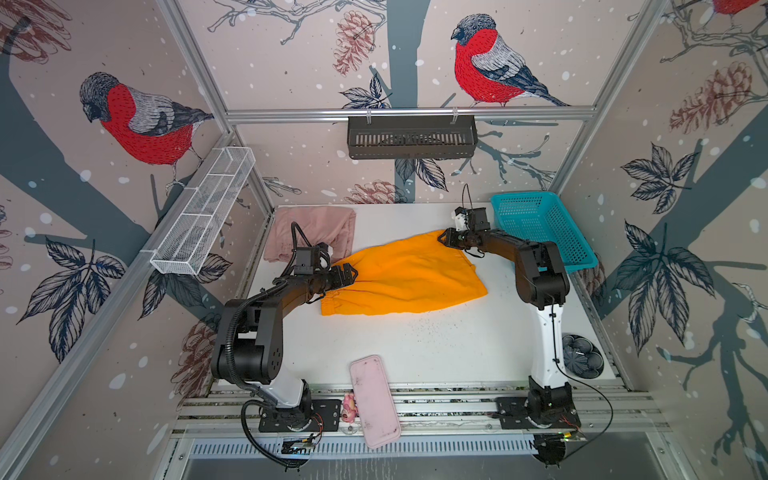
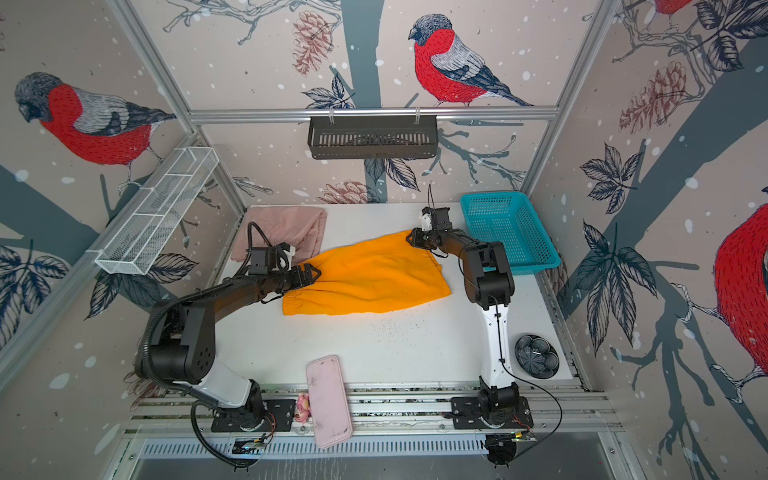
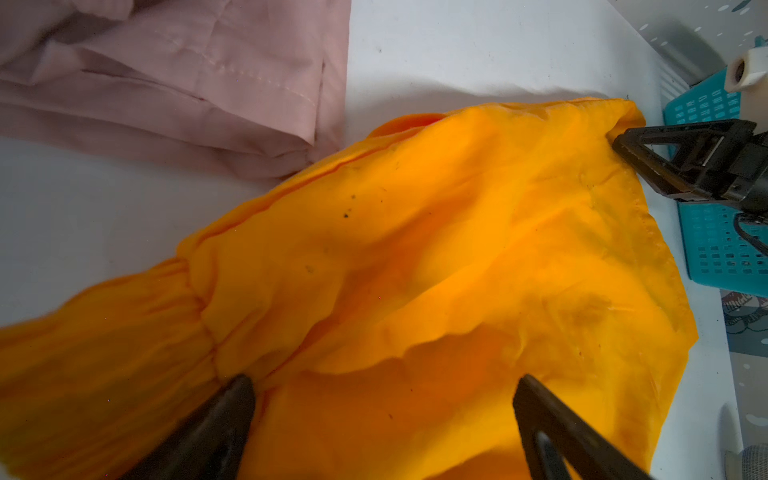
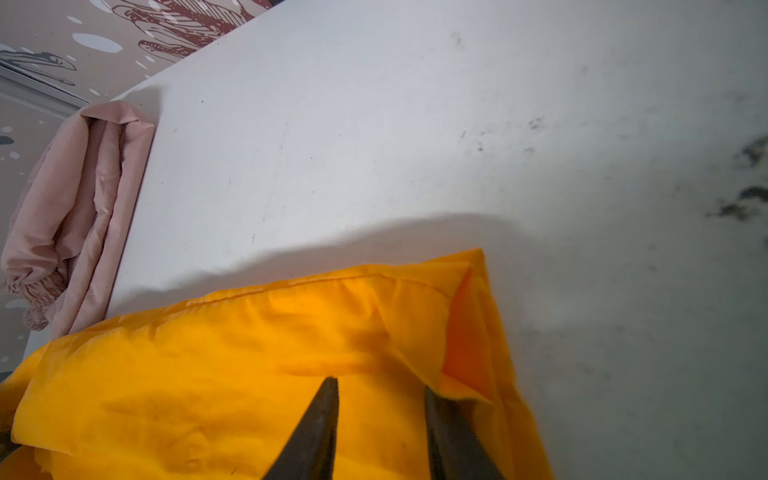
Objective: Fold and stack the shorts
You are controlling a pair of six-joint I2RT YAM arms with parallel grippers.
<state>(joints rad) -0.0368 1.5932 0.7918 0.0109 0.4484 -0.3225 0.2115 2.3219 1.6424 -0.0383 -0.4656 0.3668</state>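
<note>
Both arms stretch low over orange shorts (image 1: 405, 276); left jaws spread, right jaws' grip unclear.

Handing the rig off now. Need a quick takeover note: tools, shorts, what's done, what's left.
Left tool: open, over the orange shorts by the waistband.
Right tool: jaws a little apart at the opposite far corner; grip unclear.
Pink shorts: folded, far left corner of the table.
Done: pink folded.
Left: finish folding orange, stack it on pink.
</note>
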